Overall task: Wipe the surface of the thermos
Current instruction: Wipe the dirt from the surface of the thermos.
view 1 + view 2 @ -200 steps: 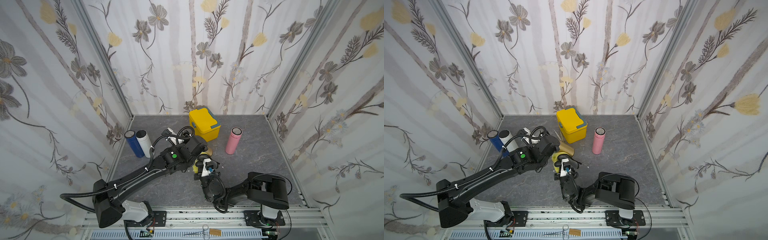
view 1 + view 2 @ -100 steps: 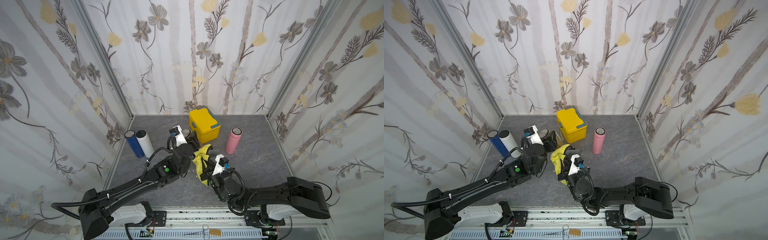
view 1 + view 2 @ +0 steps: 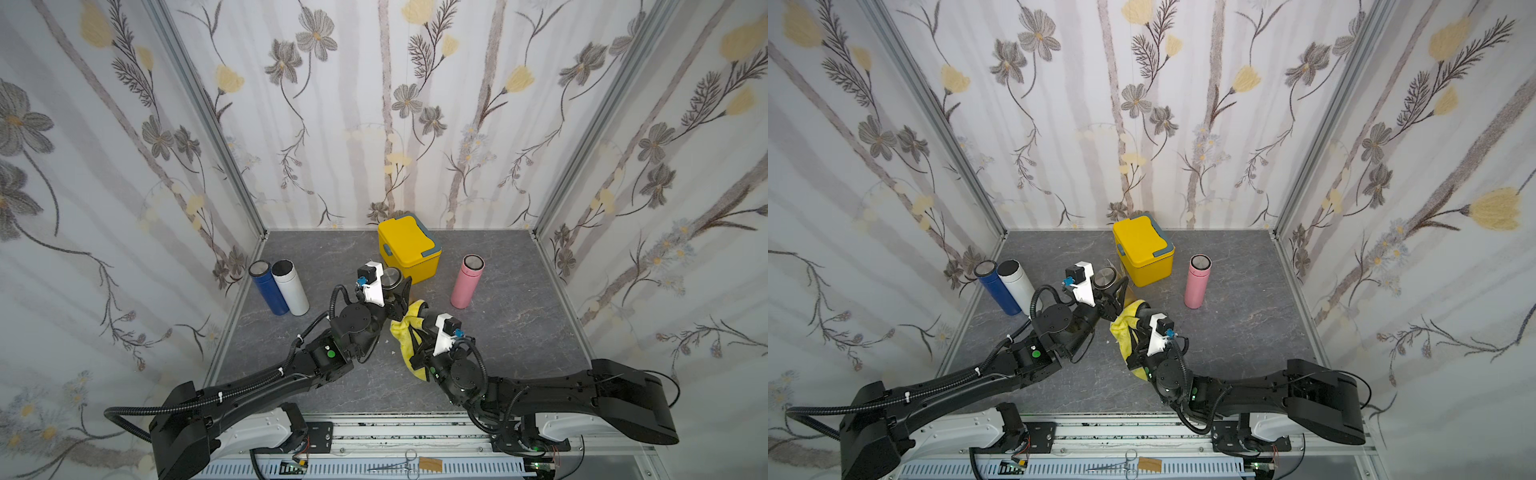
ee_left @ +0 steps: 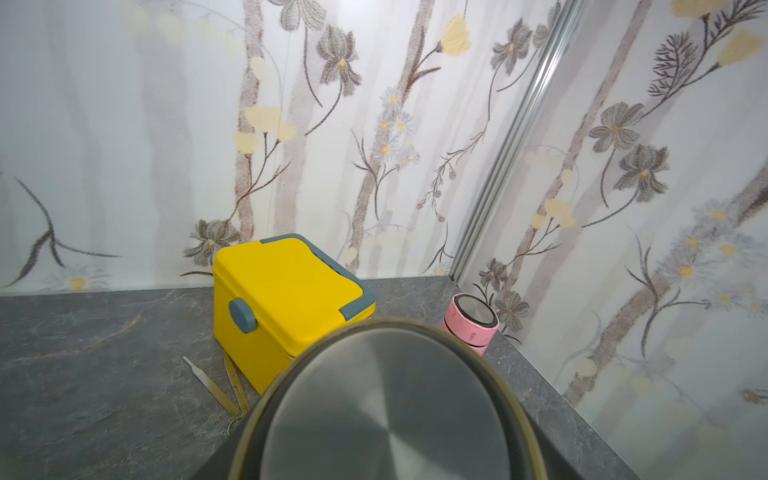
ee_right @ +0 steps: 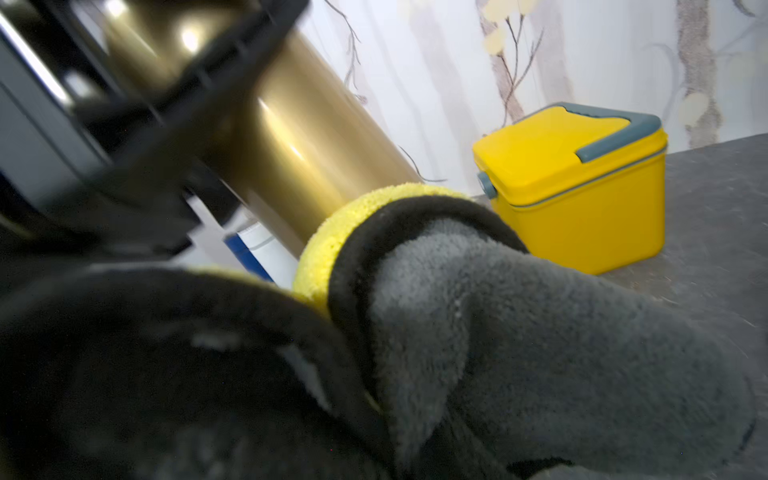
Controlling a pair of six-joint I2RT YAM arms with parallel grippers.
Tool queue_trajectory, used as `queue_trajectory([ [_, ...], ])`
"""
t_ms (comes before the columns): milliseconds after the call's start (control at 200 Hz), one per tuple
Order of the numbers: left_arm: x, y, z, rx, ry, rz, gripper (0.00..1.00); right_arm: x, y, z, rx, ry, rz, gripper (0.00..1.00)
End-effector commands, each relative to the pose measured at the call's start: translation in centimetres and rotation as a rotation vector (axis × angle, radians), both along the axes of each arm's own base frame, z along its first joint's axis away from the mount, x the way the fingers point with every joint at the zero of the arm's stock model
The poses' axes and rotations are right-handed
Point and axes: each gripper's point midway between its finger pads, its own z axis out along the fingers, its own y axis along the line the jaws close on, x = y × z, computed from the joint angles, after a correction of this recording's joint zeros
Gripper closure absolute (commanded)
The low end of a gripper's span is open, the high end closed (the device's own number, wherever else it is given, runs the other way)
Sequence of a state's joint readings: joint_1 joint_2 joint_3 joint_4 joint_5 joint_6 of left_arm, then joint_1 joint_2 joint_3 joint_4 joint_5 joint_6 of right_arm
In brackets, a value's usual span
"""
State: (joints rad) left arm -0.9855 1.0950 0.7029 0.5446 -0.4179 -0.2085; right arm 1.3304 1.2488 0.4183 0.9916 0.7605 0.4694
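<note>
Left gripper (image 3: 393,295) clamps the gold thermos (image 3: 390,275), right gripper (image 3: 415,327) pinches one cloth (image 3: 400,329); three more stand — blue thermos (image 3: 270,293), white thermos (image 3: 291,291), pink thermos (image 3: 467,283).

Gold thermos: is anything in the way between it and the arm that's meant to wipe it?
Only the cloth itself, gripped by the right end effector. Its yellow edge appears to lie against the side of the gold thermos. Nothing else visible stands between them.

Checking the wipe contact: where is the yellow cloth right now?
In a top view the yellow cloth is mid-table in the right gripper, against the gold thermos, just in front of the yellow box.
</note>
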Motion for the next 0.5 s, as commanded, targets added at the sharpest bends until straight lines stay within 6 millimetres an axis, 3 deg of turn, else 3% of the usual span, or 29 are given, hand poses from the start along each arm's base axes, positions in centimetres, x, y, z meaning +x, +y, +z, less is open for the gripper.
queue_trajectory([
  [0,-1.4,-0.4,3.4,-0.063,-0.145,-0.082,1.0,-0.3,0.0,0.9,0.018,-0.015,0.044,1.0],
  [75,-2.1,-0.6,3.5,-0.054,-0.182,-0.116,1.0,-0.1,-0.3,-0.3,0.024,0.015,0.049,1.0],
  [205,-3.0,-0.9,3.5,-0.026,-0.234,-0.162,1.0,0.5,-1.6,-5.6,0.015,0.114,0.016,1.0],
  [275,-3.5,-1.2,3.3,-0.003,-0.265,-0.196,1.0,0.4,-2.2,-6.9,0.018,0.13,0.012,1.0],
  [375,-3.8,-1.5,3.1,0.018,-0.29,-0.229,1.0,0.3,-2.2,-5.1,0.025,0.1,0.021,1.0],
  [495,-4.2,-1.7,2.7,0.035,-0.31,-0.279,1.0,0.1,-2.1,-0.3,0.048,0.039,0.041,1.0],
])
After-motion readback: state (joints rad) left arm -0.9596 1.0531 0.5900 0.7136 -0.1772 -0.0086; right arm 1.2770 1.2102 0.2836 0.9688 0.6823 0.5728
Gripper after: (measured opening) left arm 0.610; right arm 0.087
